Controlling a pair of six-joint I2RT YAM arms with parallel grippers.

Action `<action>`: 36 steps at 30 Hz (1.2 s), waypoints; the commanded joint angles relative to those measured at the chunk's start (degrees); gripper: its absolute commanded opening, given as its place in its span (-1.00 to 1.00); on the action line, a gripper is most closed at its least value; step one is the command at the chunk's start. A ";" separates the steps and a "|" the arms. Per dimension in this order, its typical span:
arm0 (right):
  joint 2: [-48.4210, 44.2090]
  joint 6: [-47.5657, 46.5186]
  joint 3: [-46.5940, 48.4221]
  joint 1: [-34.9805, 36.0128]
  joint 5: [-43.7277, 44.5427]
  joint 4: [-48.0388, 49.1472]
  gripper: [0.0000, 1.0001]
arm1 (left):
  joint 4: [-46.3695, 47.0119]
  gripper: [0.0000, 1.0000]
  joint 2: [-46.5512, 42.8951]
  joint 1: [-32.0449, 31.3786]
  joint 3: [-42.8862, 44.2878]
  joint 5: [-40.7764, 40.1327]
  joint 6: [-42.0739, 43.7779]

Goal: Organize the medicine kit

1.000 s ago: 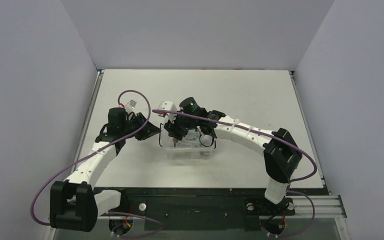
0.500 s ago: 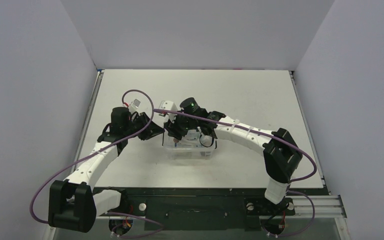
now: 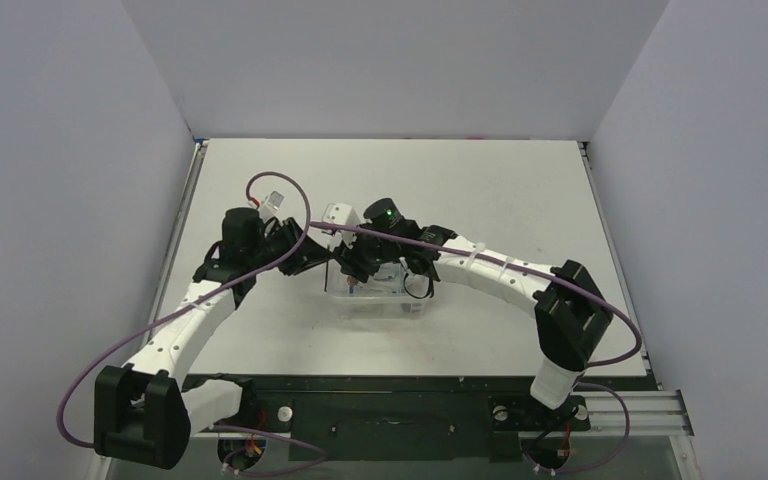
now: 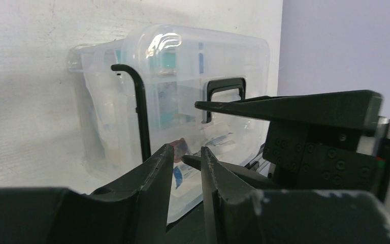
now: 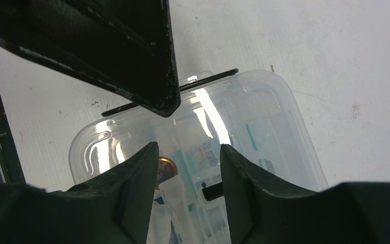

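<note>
The kit point(image 3: 380, 303) is sitting in the middle of the table point(image 3: 520, 190), just below centre of the top view, with its clear lid point(image 5: 264, 117) on. Both grippers are meeting at its upper left corner in that view. The left gripper point(image 3: 308, 258) is reaching in from the left and hanging just beside the kit's left end. The right gripper point(image 3: 356, 266) is reaching in from the right across the kit and hovering over that same end.

In the left wrist view the left gripper's jaws are standing a narrow slit apart at the bottom of the frame, with nothing between them. The kit is filling the centre behind them, with a thin black clip point(image 4: 141, 117) running down its side and a black handle point(image 4: 226, 86) showing on the lid. The right gripper's fingers point(image 4: 294, 109) are crossing in from the right of that frame, near the left tips; I cannot tell whether they are touching.

In the right wrist view the right gripper's jaws are standing well apart at bottom centre, holding nothing, and the lid is showing through the gap. Packets point(image 5: 205, 152) and a small reddish disc point(image 5: 166, 165) are lying inside the kit.
</note>
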 commanded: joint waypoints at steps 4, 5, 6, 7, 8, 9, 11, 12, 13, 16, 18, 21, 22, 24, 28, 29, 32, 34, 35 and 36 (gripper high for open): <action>-5.25 1.80 -3.72 -0.21 6.53 -9.15 -0.11 | -4.73 -0.41 -3.39 -0.25 8.15 -1.15 3.37; -6.91 2.91 -3.97 -0.26 7.37 -9.05 -0.11 | -4.98 -0.40 -3.52 -0.26 8.64 -1.10 3.41; -8.71 3.63 -4.43 -0.56 8.52 -8.68 -0.10 | -5.50 -0.38 -3.76 -0.27 9.53 -0.84 3.62; -9.62 5.17 -4.67 -1.01 9.17 -8.55 -0.09 | -5.89 -0.37 -3.79 -0.31 9.94 -0.73 3.76; -11.47 6.24 -5.24 -1.32 10.55 -8.38 -0.09 | -6.84 -0.36 -3.72 -0.68 10.83 -0.64 4.24; -12.45 7.76 -5.51 -2.06 11.33 -8.29 -0.07 | -7.36 -0.35 -3.51 -0.87 11.25 -0.62 4.55; -15.11 10.61 -6.66 -3.59 13.42 -8.32 -0.07 | -8.85 -0.31 -3.04 -1.98 13.14 -0.88 5.57; -17.00 11.65 -7.63 -4.28 14.45 -8.37 -0.07 | -9.74 -0.29 -2.86 -3.00 13.64 -1.14 6.05; -17.90 14.05 -8.20 -5.50 14.86 -8.47 -0.06 | -10.03 -0.26 -2.63 -3.57 14.43 -1.54 6.25; -22.99 19.19 -11.60 -8.38 18.65 -8.36 -0.03 | -10.55 -0.20 -2.01 -6.54 15.89 -2.49 6.63; -26.34 24.01 -14.25 -10.12 21.84 -7.90 -0.01 | -10.58 -0.15 -1.07 -8.85 16.87 -3.29 6.83; -30.95 27.78 -18.84 -12.88 24.30 -6.91 0.00 | -10.46 -0.05 1.33 -12.89 18.72 -5.07 7.09; -32.93 29.73 -19.61 -14.14 24.88 -6.87 0.01 | -10.38 -0.03 1.97 -13.66 19.06 -5.39 7.03; -35.99 33.65 -21.85 -16.55 26.50 -7.00 0.02 | -9.93 0.01 3.68 -16.31 20.16 -6.32 6.65; -41.76 39.54 -26.38 -23.15 25.02 -6.91 0.03 | -9.55 0.05 7.35 -21.56 23.18 -9.16 6.44; -43.59 40.31 -28.14 -24.17 23.96 -6.61 0.03 | -9.34 0.05 8.80 -23.17 24.13 -9.45 6.44; -46.35 44.12 -31.74 -28.49 21.60 -4.51 0.03 | -8.82 0.05 12.99 -25.73 26.90 -10.40 6.44; -47.29 46.54 -34.42 -30.24 18.73 -2.74 0.03 | -8.35 0.05 15.85 -27.52 28.47 -10.62 6.48; -47.50 47.46 -35.97 -30.74 17.32 -2.24 0.03 | -8.05 0.05 16.83 -28.42 28.95 -10.54 6.21; -47.39 48.85 -36.65 -31.50 16.73 -1.35 0.02 | -7.70 0.05 18.59 -29.24 29.66 -10.04 5.85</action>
